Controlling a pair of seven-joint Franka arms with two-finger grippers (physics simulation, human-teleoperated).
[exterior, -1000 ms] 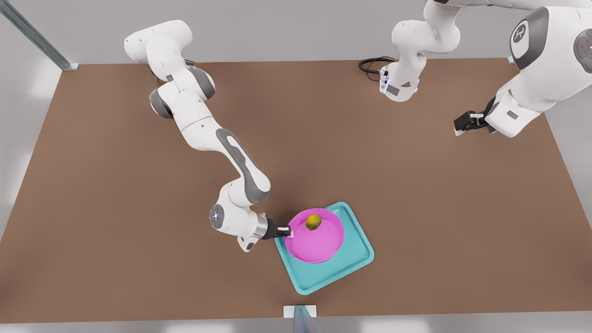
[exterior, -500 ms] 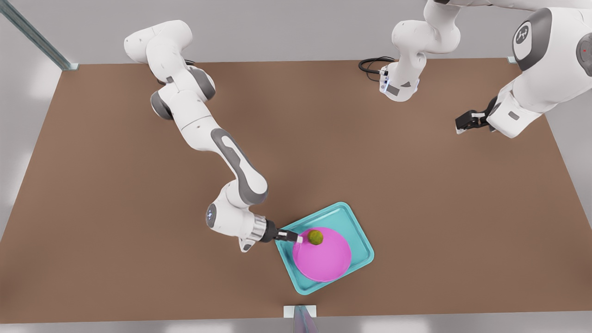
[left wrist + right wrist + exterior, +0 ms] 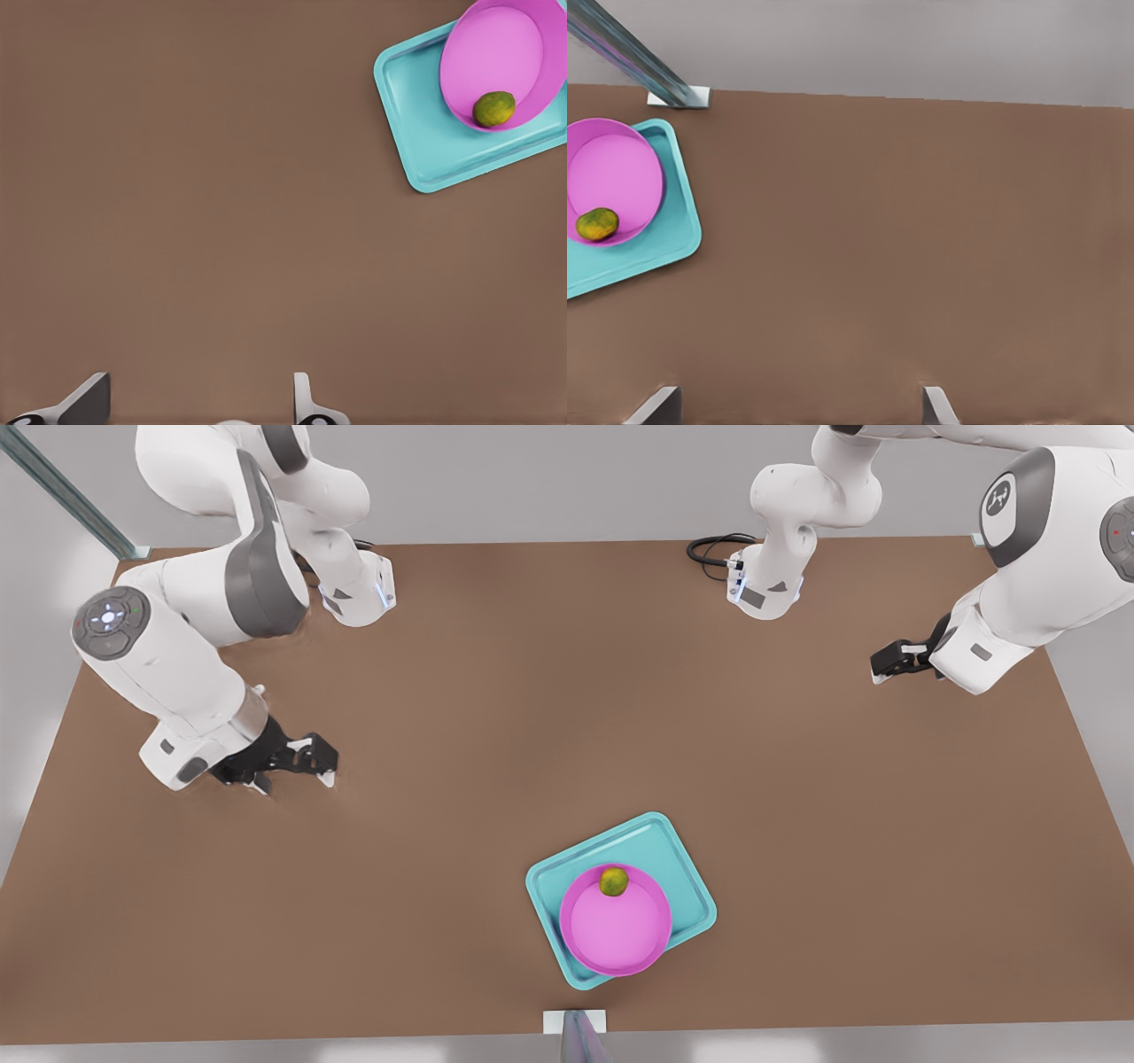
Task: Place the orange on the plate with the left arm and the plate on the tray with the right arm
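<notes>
**Orange on plate, plate on tray, both grippers released**

The orange [image 3: 614, 882] lies inside the plate [image 3: 620, 932], against the stretch of rim farthest from the front camera. In the wrist views it looks slightly oblong [image 3: 493, 109], with its longer side running along the plate's rim; which way its stem end points cannot be made out.

The plate rests on the tray [image 3: 551, 887], toward the tray's near side, where it covers part of the rim. Whether it sits flat or tilted there is hard to tell. The tray's long axis runs diagonally across the brown table [image 3: 532, 691], rising toward the front view's right.

The frame edge cuts off the plate in the left wrist view and the tray [image 3: 673, 239] in the right wrist view.

The right gripper [image 3: 292, 766] hangs empty at the front view's left, its fingers [image 3: 660, 405] spread wide, well apart from the tray. The left gripper [image 3: 890, 664] waits at the front view's right, its fingers [image 3: 306, 403] also parted and holding nothing.
</notes>
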